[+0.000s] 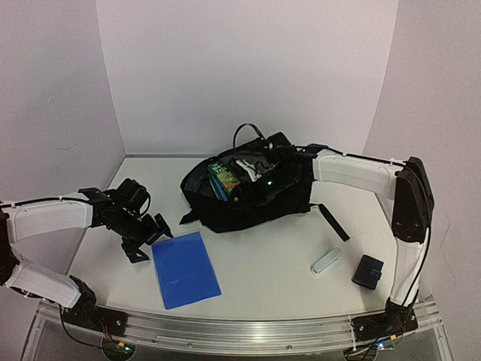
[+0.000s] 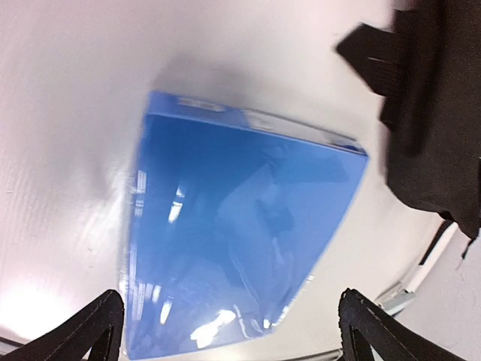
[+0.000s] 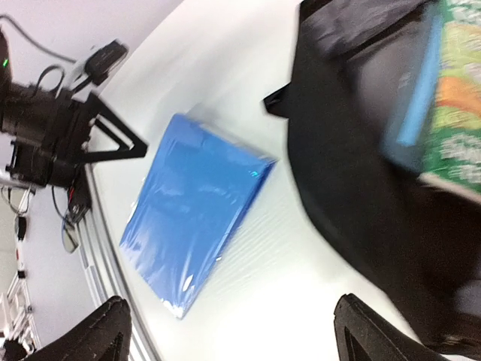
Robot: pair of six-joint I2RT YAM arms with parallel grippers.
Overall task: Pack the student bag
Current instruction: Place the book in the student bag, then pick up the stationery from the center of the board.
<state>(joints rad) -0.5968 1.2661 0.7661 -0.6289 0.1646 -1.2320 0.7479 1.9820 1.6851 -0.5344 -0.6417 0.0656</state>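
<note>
Black soft fabric backpack (image 1: 248, 199) lies open at the far middle of the white surface (image 1: 278, 271), and a green printed box (image 1: 224, 177) shows inside it. The left gripper (image 1: 152, 241) hovers just beside the left edge of a flat glossy blue book (image 1: 185, 268), its jaws wide apart and empty. The right gripper (image 3: 229, 308) is above the backpack's opening, also wide apart, holding nothing.

White table (image 1: 270, 263), blue folder (image 1: 185, 268) flat just beside the left pincer (image 1: 149, 241), black student bag (image 1: 248, 207) beneath the right pincer (image 1: 259, 177), white bar (image 1: 326, 261) and dark-blue pouch (image 1: 367, 271) well apart from both.
</note>
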